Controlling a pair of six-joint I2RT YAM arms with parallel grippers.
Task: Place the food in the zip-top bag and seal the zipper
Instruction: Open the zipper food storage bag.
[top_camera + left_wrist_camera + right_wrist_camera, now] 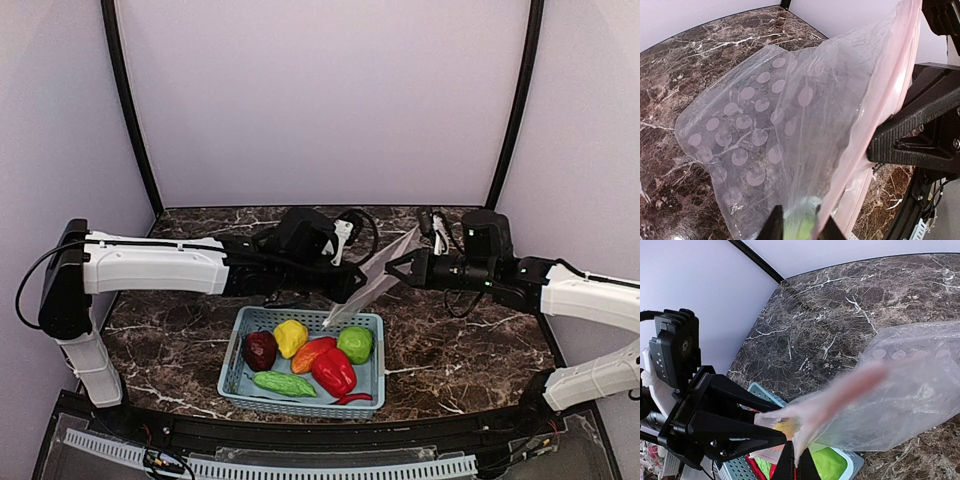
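- While top cam shows food (334, 370) in lattice basket (285, 315), wrist cams show filmy bag's (755, 125) white dots.
- My R gripper (794, 455) pinches bag edge; L gripper (802, 225): can't tell.

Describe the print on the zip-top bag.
White dots on the clear zip-top bag, best seen from the left wrist.

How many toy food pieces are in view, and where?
7, all in the blue basket: dark red pepper far left, yellow pepper rear, orange pepper centre, lime-green pepper right, red pepper front-centre, cucumber near-left, chilli by the near rim. Smaller ones could hide beneath.
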